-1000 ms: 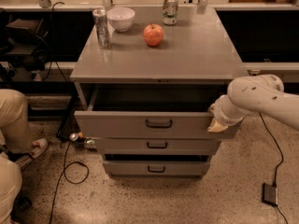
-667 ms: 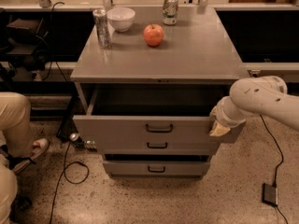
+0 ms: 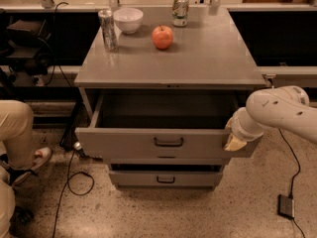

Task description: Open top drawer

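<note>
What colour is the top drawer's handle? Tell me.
Handle: dark, camera view; gripper at top drawer, right end.

Cabinet top [image 3: 213, 58] — cans [image 3: 107, 29] [image 3: 180, 9], bowl [image 3: 128, 19], apple [image 3: 162, 36]

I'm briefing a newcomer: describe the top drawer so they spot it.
Find the grey cabinet with an apple on top. The top drawer sits under that surface, the gripper at its front's right end. It juts out furthest, with the tallest front.

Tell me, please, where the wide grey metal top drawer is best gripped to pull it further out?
Probably the small dark bar handle at the front centre of the wide grey metal top drawer, approached straight from the front: the bar lies level and seems to stand off the panel. The gripper is at the front's right end, not on the handle.
</note>
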You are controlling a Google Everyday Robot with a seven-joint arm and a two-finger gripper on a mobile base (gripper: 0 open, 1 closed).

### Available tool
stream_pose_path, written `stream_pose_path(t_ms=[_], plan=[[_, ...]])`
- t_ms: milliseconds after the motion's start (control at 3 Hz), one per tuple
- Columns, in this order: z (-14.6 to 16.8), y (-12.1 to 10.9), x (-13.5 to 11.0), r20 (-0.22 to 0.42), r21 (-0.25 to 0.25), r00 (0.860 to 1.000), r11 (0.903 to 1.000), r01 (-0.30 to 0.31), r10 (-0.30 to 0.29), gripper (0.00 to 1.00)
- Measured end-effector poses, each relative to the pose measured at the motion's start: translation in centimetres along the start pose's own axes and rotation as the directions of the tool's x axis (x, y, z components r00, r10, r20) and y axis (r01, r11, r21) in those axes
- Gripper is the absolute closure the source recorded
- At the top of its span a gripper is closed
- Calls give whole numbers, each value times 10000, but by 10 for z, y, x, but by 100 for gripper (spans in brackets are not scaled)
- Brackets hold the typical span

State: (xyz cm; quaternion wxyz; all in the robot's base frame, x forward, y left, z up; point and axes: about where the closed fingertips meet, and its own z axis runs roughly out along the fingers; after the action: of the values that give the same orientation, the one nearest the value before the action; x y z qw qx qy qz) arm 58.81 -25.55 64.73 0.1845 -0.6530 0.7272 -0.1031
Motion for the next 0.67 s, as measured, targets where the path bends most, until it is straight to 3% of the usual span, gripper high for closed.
stream_pose_path(t_ms=[667], plan=[[3,3,-1,77,-171,9998,9997,169,-168,100]])
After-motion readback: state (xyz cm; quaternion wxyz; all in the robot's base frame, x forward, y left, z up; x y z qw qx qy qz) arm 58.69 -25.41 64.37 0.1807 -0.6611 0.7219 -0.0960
